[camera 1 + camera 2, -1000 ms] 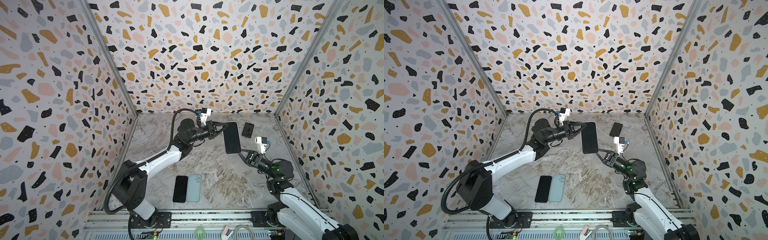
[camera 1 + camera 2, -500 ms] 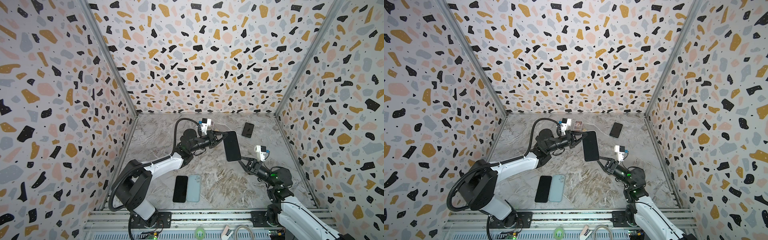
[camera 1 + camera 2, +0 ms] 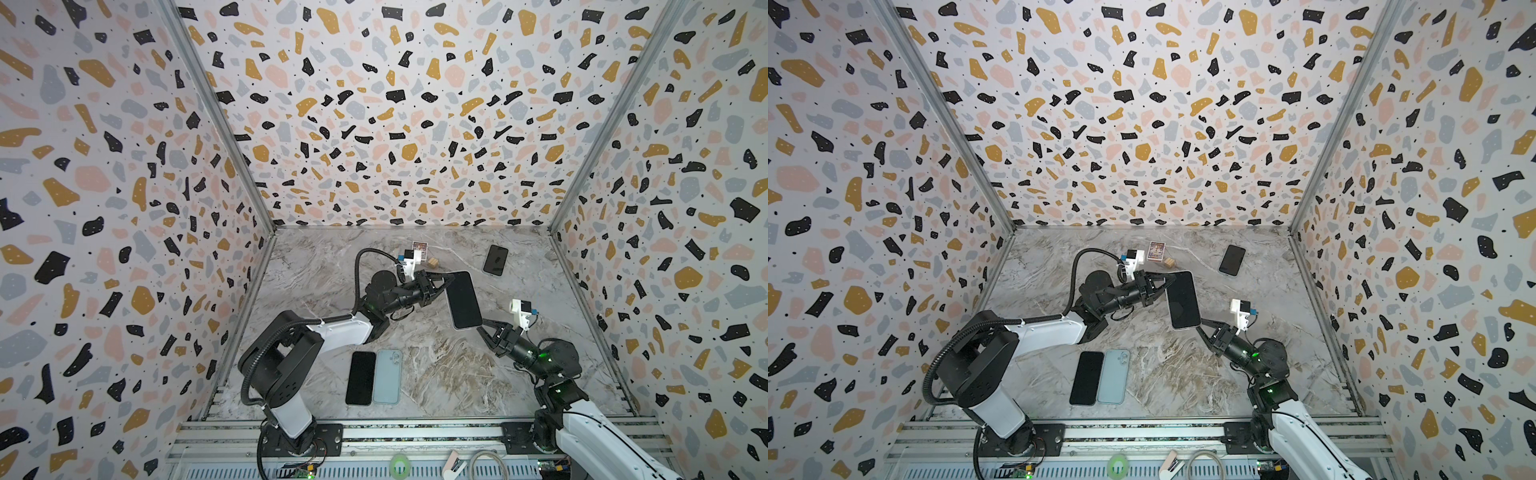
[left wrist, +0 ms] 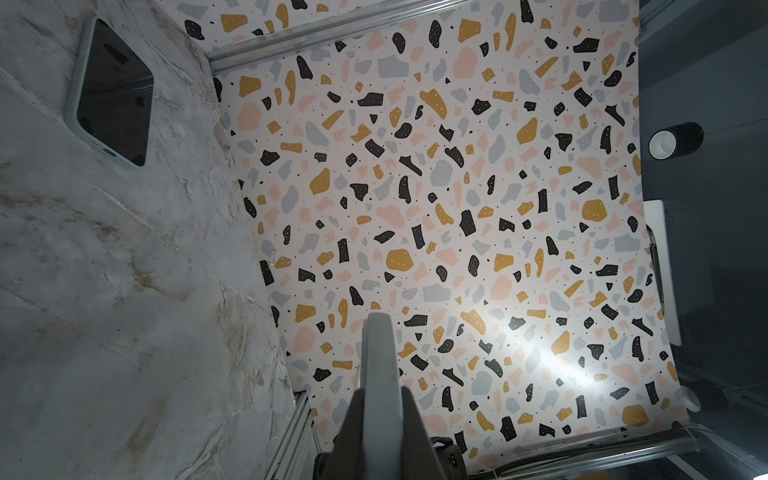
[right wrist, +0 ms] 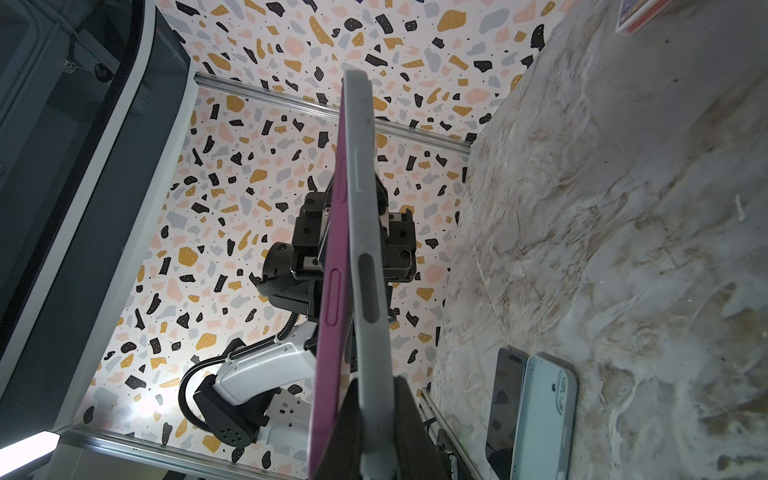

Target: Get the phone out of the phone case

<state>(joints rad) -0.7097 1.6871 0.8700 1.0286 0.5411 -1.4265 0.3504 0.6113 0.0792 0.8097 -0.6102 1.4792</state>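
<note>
Although the left claw (image 3: pixel 445 280) and right claw (image 3: pixel 483 331) each pinch an end of the pale grey rubbery phone case (image 5: pixel 368 208) aloft between them, the pink-edged black-screened phone (image 5: pixel 332 257) looks only partly peeled out, so full separation remains.

Grey-white marble-look tabletop (image 3: pixel 436 365): smooth, low sheen. Terrazzo-print walls (image 3: pixel 395 124): matt, paper-like sheet. Silver corner rails (image 3: pixel 219 112): brushed metal. Black-screened cased phone (image 3: pixel 463 300): glossy glass front. In the right wrist view its grey edge (image 5: pixel 368 249) is matt, its magenta layer (image 5: pixel 332 291) smooth satin. Flat black phone (image 3: pixel 360 377): glossy glass. Pale blue phone case (image 3: pixel 387 376): matt plastic. Small tan cube (image 3: pixel 433 262): looks wooden. White arm shell (image 3: pixel 345 330): glossy plastic. Black cable hose (image 3: pixel 356 276): ribbed.
</note>
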